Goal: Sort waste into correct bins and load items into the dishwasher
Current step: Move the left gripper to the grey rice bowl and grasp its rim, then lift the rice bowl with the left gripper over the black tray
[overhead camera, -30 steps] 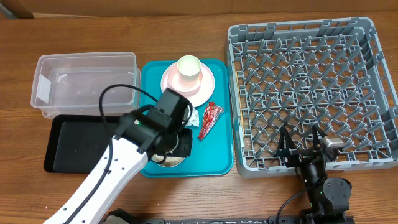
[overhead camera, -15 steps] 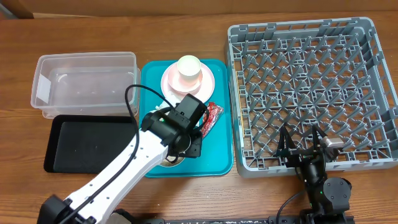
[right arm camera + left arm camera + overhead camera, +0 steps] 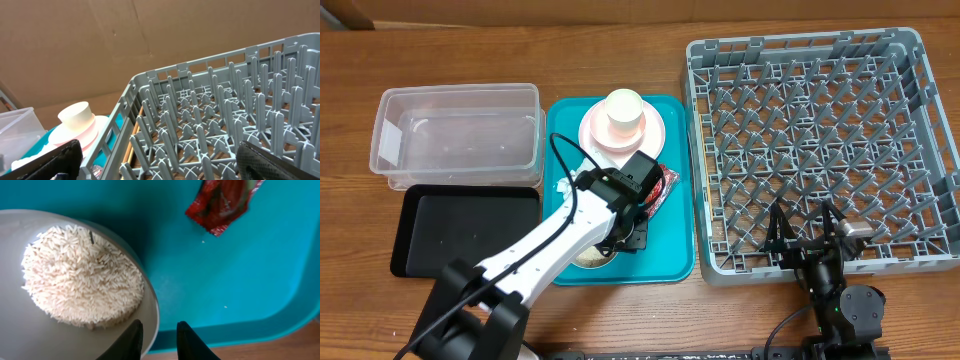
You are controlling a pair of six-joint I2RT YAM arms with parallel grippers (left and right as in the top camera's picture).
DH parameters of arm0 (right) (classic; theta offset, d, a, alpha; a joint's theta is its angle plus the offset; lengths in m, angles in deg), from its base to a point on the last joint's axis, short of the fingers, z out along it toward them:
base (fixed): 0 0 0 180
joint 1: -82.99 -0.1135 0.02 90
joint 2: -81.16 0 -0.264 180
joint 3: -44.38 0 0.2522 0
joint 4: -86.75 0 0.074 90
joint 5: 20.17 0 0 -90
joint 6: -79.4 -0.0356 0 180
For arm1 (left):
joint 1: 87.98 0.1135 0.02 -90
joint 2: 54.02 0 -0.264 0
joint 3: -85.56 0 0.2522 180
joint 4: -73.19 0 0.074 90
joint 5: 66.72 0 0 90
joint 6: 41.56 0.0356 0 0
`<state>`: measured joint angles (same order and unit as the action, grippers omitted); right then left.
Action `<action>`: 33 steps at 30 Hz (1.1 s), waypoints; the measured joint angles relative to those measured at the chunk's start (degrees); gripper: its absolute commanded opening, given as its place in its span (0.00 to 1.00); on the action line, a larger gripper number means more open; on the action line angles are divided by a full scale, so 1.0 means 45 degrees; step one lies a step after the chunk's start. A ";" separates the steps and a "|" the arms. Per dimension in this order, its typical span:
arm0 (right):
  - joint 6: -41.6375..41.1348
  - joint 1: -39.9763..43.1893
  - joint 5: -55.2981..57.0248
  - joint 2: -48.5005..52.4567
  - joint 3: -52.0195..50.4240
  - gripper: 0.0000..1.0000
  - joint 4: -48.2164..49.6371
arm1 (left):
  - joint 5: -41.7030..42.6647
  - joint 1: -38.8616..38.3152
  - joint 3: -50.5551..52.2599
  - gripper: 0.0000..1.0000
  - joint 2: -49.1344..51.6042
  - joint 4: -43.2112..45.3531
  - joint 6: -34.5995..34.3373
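A whitish-grey bowl (image 3: 30, 335) of white rice (image 3: 80, 275) stands at the front of the teal tray (image 3: 670, 250). My left gripper (image 3: 159, 325) straddles the bowl's right rim with a narrow gap, one finger inside and one outside; teal shows between rim and outer finger. In the overhead view the left gripper (image 3: 628, 235) covers most of the bowl (image 3: 588, 257). The red wrapper (image 3: 222, 200) lies just beyond, partly under the arm (image 3: 667, 182). A cream cup (image 3: 623, 112) sits on the pink plate (image 3: 592, 130). My right gripper (image 3: 810, 235) hangs wide open over the grey rack's (image 3: 810, 150) front edge.
The clear tub (image 3: 455, 135) and black tray (image 3: 460, 230) sit left of the teal tray. A white napkin (image 3: 565, 187) peeks out at the teal tray's left edge. The rack's upright pegs (image 3: 215, 125) fill the right wrist view, with the cup (image 3: 76, 115) beyond.
My left arm has come down over the teal tray, bringing its gripper to the bowl's right rim beside the wrapper. The right arm has not moved.
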<state>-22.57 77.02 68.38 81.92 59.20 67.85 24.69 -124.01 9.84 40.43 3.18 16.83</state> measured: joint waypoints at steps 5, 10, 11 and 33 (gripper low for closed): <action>-0.0005 0.0000 -0.0005 0.0000 0.0000 1.00 -0.0005 | 0.0005 0.0000 0.0010 0.18 0.0748 0.0146 0.0000; 0.0000 0.0000 0.0000 0.0000 0.0000 1.00 0.0000 | 0.0010 0.0000 0.0024 0.15 0.0996 0.0185 -0.0005; 0.0000 0.0000 -0.0005 0.0000 0.0000 1.00 -0.0005 | 0.0005 0.0000 0.0024 0.13 0.0996 0.0189 -0.0005; 0.0000 -0.0005 0.0000 0.0000 0.0000 1.00 0.0000 | -0.0641 0.0000 -0.1812 0.04 0.0986 -0.2773 0.0005</action>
<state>-22.57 76.99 68.38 81.92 59.20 67.85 21.81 -124.01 1.69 44.87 -9.30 16.85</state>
